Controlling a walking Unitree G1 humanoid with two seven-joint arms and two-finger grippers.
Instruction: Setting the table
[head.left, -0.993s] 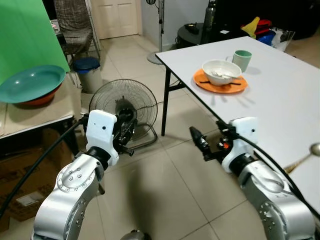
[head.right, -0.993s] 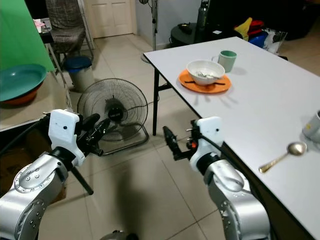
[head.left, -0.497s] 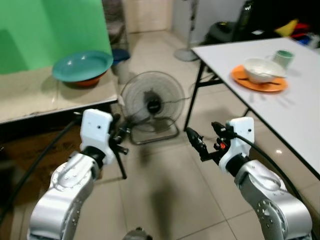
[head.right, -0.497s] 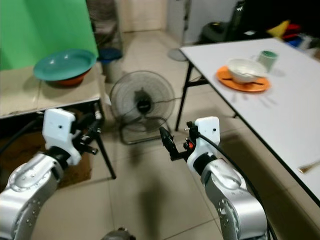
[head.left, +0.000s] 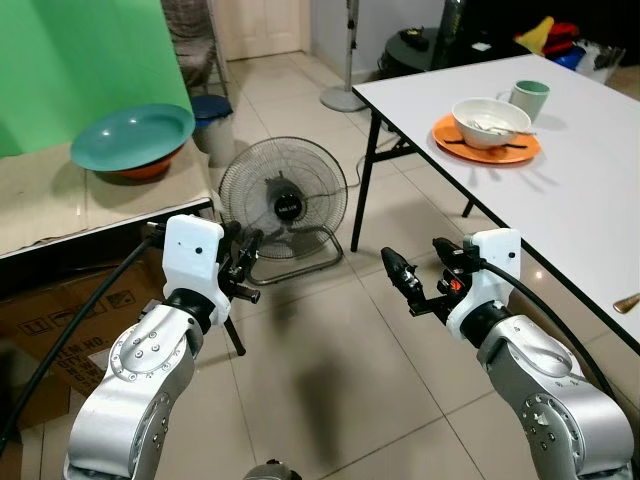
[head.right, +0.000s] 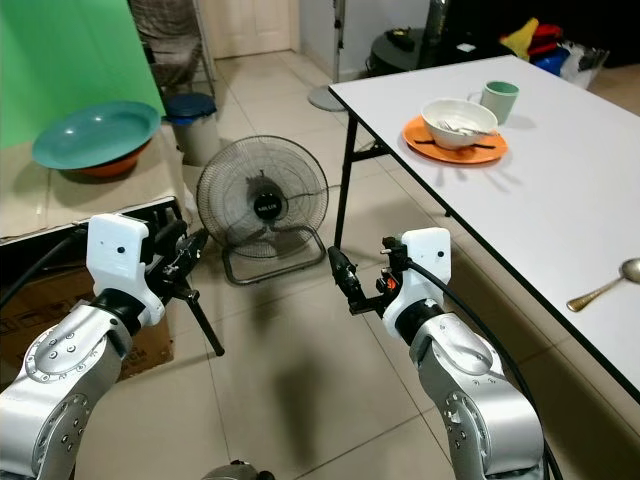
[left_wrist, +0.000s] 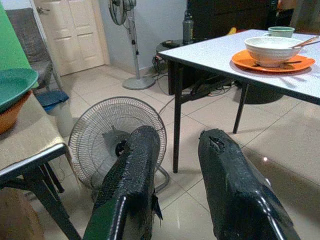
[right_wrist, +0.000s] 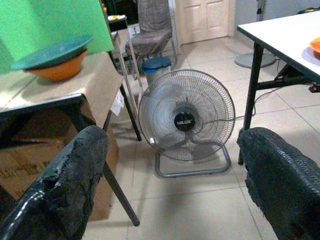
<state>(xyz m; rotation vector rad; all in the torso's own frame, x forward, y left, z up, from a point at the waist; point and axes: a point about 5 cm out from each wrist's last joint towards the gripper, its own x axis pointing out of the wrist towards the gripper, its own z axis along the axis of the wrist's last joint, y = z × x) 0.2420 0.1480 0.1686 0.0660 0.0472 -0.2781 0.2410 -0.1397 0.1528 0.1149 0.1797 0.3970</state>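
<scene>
Room with pale tiled floor, white table on black legs, floor fan, standing fan near a panelled door, green screen, low side table, grey chair, cardboard box.

"MILUX" on floor fan hub

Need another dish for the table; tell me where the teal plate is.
The teal plate sits on an orange bowl on the side table at the robot's far left, to the left of the floor fan.
</scene>
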